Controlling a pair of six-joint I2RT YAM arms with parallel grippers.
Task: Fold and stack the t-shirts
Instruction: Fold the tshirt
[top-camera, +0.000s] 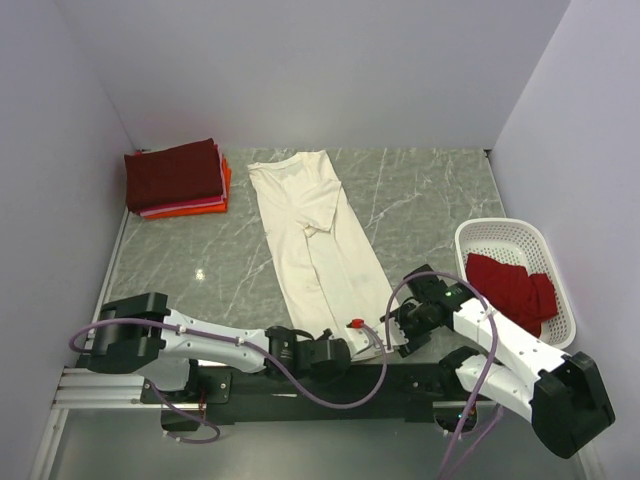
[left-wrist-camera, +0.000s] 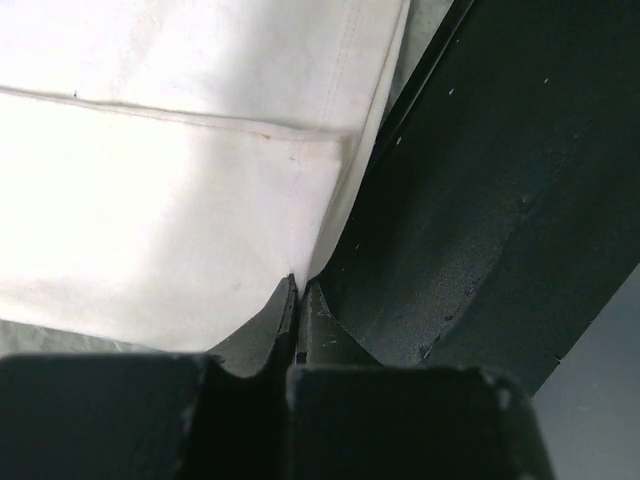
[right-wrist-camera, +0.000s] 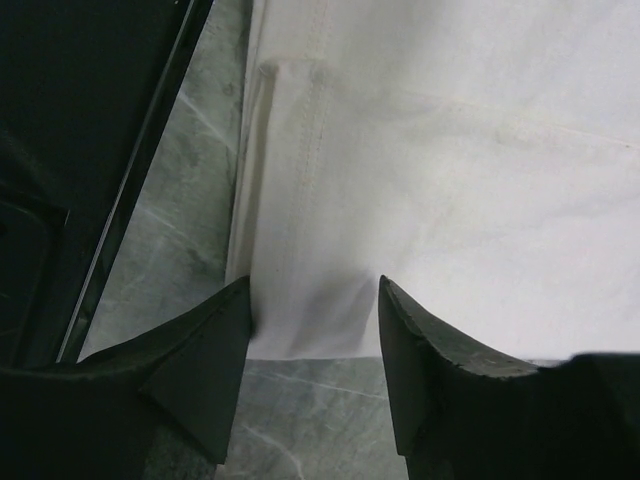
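A long cream-white t-shirt (top-camera: 315, 240), folded lengthwise, lies down the middle of the marble table with its hem at the near edge. My left gripper (top-camera: 347, 340) sits at the hem's near-left corner. In the left wrist view its jaws (left-wrist-camera: 297, 287) are pressed together, with the tip of the white cloth (left-wrist-camera: 180, 200) pinched between them. My right gripper (top-camera: 393, 325) is at the hem's right corner. Its fingers (right-wrist-camera: 312, 300) stand apart on either side of the cloth edge (right-wrist-camera: 450, 180), resting on the table. Folded maroon, red and orange-pink t-shirts (top-camera: 175, 178) are stacked at the back left.
A white lattice basket (top-camera: 500, 228) at the right holds a crumpled red t-shirt (top-camera: 510, 285). The dark mounting rail (left-wrist-camera: 480, 200) runs right beside the hem, and it also shows in the right wrist view (right-wrist-camera: 80, 120). Walls enclose the table on three sides.
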